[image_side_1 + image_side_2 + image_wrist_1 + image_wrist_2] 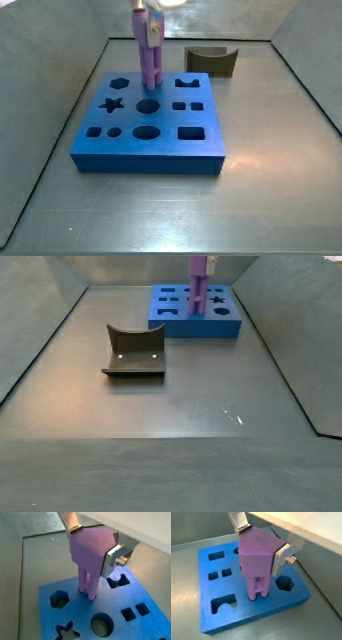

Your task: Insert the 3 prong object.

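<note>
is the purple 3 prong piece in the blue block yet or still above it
Partly in. In both wrist views the 3 prong object, held upright by the gripper, has its prong tips down in holes of the blue block; most stands above.

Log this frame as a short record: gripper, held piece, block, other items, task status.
gripper: above the blue block, shut on the purple piece
purple piece: upright, prong tips at or in holes in the block's top; depth unclear
blue block: flat on the floor, with star, hexagon, round and square cutouts
brown block: on the floor, apart from the blue block
status: insertion under way, piece not released
</note>
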